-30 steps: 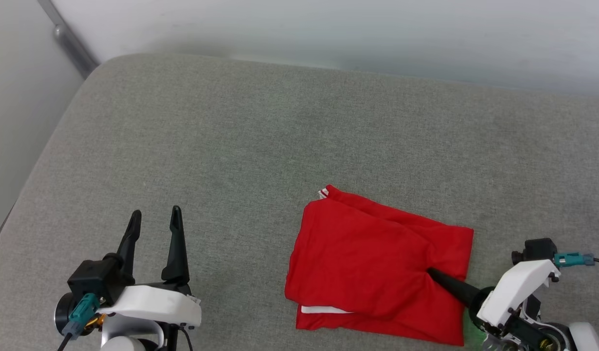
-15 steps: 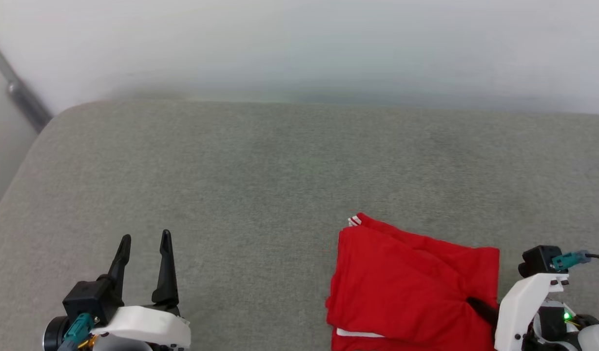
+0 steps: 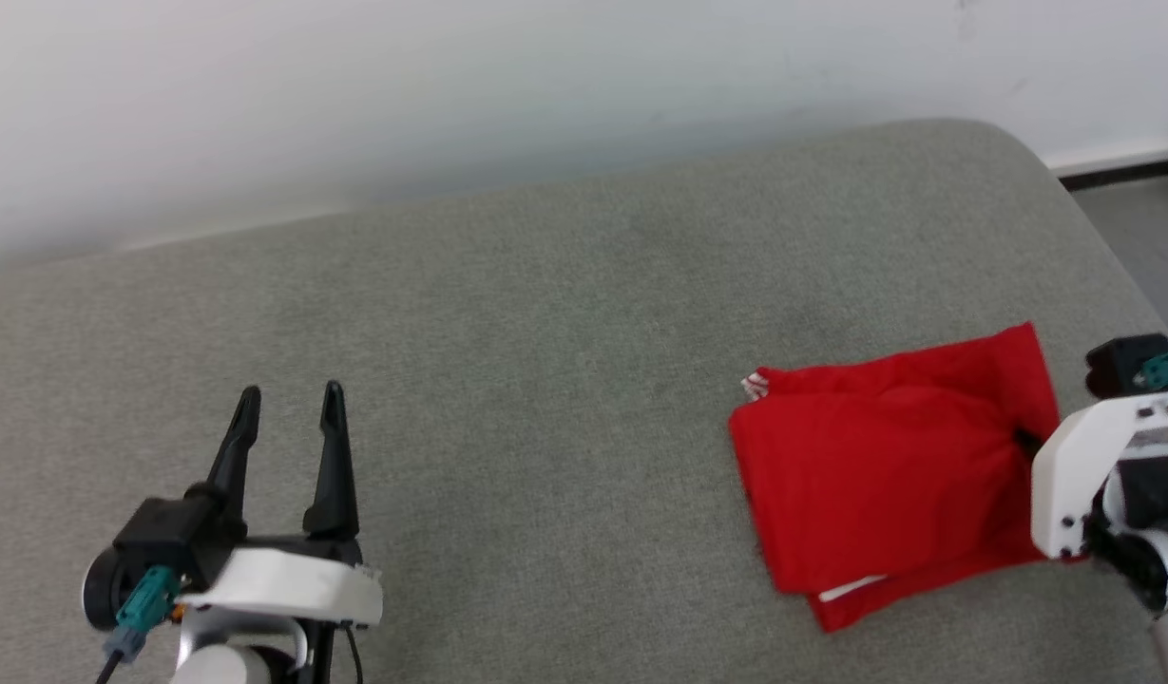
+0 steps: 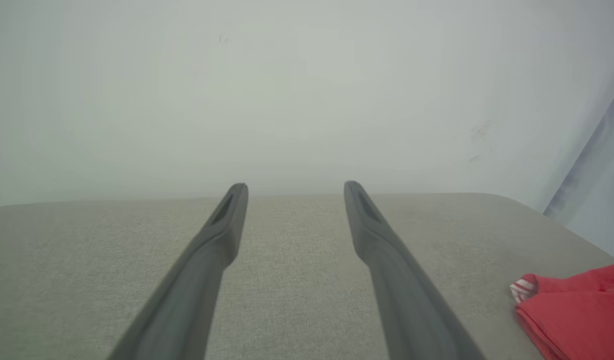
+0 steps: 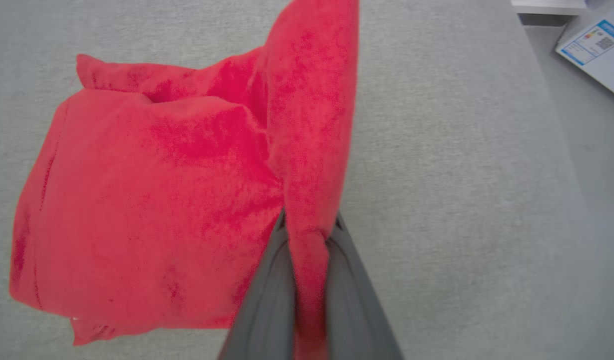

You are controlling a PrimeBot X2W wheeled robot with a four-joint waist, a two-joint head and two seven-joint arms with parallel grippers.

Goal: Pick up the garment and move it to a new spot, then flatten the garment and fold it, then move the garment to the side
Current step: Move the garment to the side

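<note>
Folded jersey at the right end of a grey padded surface (image 3: 507,313), head and wrist views. The garment (image 3: 878,475) lies as a compact red rectangle, plain side up. A strip of white layer shows at its near edge and striped trim at its far left corner. The right gripper (image 5: 309,222) has its jaws pressed together on a raised ridge of cloth at the garment's right edge. The rest of the bundle rests on the padding. The left gripper (image 3: 291,394) hovers well apart from the garment with jaws spread and nothing between them. Folding appears complete, so the step in hand is judged to be the last, moving the garment to the side. The next move probably calls for lowering the pinched edge and opening the jaws, then withdrawing without disturbing the layers.
</note>
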